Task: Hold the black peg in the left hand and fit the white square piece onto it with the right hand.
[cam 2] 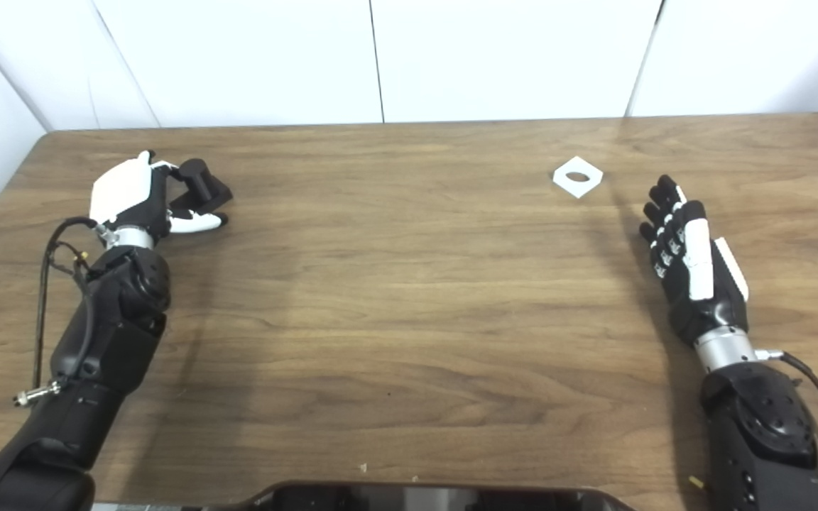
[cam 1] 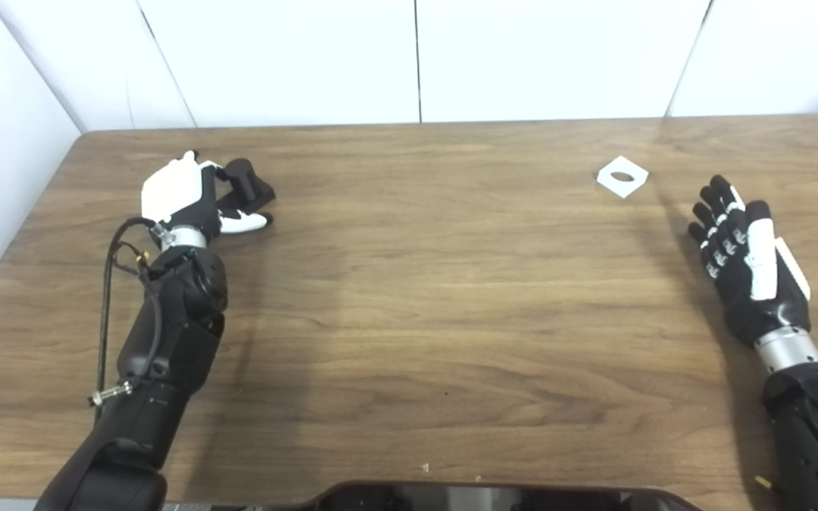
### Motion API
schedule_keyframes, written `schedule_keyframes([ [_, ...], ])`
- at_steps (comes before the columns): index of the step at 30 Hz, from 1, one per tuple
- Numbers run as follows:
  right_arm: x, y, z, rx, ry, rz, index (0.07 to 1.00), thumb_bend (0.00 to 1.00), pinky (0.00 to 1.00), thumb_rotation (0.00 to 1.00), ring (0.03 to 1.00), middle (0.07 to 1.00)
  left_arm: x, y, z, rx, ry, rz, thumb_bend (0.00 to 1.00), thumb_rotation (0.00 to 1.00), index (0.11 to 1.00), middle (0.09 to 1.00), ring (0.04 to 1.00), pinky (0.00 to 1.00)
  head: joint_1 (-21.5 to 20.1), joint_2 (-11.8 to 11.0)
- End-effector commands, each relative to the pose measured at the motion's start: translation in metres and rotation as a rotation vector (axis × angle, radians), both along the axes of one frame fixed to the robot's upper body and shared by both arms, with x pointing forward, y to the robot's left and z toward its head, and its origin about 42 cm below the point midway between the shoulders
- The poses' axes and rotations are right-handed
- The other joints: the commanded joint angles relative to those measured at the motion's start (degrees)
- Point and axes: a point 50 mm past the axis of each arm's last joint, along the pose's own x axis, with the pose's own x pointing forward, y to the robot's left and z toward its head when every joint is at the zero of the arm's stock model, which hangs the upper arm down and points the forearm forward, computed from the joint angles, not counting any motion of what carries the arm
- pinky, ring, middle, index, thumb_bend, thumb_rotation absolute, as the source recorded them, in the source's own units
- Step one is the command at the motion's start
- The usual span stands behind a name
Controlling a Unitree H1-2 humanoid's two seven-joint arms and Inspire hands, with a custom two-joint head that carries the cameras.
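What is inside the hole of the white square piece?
Nothing is in it: the white square piece lies flat on the table, its hole showing only shadow. The black peg is far away, at the left robot hand.

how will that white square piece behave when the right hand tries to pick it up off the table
The white square piece looks thin and lies flat, so it probably won't roll or tip. It seems rigid and light, so fingers may push it sliding across the smooth table. The open right hand may need to catch an edge or the hole.
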Motion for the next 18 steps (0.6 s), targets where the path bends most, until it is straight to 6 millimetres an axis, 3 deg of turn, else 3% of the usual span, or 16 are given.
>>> schedule_keyframes([
  [1, -0.012, -0.005, -0.013, 0.0, 0.024, -0.012, 1.0, 0.57, 1.0, 1.0, 1.0, 1.0, 0.016, 0.008, 0.029, 0.043, -0.078, 0.008, 0.8, 0.36, 0.737, 1.0, 1.0, 1.0, 0.04, 0.06],
  [18, -0.018, -0.006, -0.015, 0.008, 0.025, -0.036, 1.0, 0.56, 1.0, 1.0, 1.0, 1.0, 0.027, 0.009, 0.03, 0.046, -0.026, 0.003, 0.77, 0.37, 0.69, 0.962, 1.0, 1.0, -0.32, -0.04],
])
